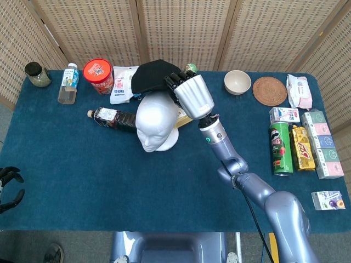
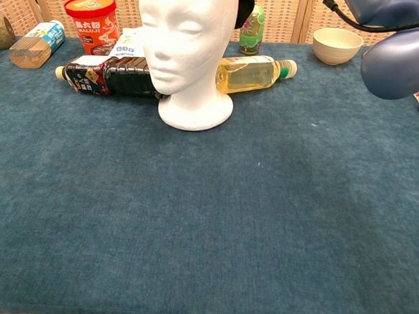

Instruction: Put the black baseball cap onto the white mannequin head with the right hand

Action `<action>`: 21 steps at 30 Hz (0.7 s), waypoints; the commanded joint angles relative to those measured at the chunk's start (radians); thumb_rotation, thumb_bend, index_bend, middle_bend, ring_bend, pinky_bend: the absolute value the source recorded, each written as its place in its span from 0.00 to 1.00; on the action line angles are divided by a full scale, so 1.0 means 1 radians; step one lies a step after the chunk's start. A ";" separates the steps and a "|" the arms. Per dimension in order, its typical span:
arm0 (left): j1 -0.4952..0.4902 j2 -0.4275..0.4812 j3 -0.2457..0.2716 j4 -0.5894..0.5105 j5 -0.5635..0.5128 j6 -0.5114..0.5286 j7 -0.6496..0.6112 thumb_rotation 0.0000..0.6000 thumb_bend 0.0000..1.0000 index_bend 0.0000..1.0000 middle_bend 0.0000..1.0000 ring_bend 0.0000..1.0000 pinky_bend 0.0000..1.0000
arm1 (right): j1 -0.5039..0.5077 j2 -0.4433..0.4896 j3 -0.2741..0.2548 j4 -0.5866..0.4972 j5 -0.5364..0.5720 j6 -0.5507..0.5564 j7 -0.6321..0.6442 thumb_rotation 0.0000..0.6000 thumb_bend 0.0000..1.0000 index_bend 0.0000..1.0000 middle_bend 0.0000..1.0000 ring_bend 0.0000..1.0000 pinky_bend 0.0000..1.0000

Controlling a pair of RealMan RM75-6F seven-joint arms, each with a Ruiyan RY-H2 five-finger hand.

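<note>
The white mannequin head stands upright on the blue table, face toward the near edge; the chest view shows its face up close. My right hand grips the black baseball cap just behind and above the crown of the head. The cap overlaps the back of the head from above; whether it touches is unclear. In the chest view only a sliver of the cap shows behind the head. My left hand hangs at the table's near left edge, fingers apart, holding nothing.
A dark bottle and a yellow bottle lie beside the mannequin base. At the back stand a red tub, a clear bottle, a white packet and a bowl. Cans and cartons crowd the right side.
</note>
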 commanded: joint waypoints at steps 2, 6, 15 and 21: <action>0.001 -0.001 0.000 0.003 -0.004 -0.003 -0.002 1.00 0.34 0.45 0.31 0.26 0.33 | 0.000 -0.006 -0.003 0.025 0.007 -0.003 0.009 1.00 0.71 0.77 0.63 0.68 0.73; -0.002 -0.004 -0.001 0.003 0.000 -0.005 -0.001 1.00 0.34 0.46 0.31 0.26 0.33 | -0.005 -0.001 -0.004 0.026 0.005 0.020 0.022 1.00 0.71 0.77 0.63 0.68 0.74; -0.005 -0.002 -0.002 -0.006 0.004 -0.005 0.007 1.00 0.34 0.45 0.31 0.26 0.33 | -0.037 0.027 -0.014 -0.024 -0.006 0.089 0.025 1.00 0.71 0.77 0.63 0.68 0.74; -0.006 -0.003 -0.003 -0.008 0.002 -0.008 0.013 1.00 0.34 0.46 0.31 0.26 0.33 | -0.059 0.052 -0.026 -0.083 -0.024 0.137 0.008 1.00 0.71 0.77 0.63 0.68 0.74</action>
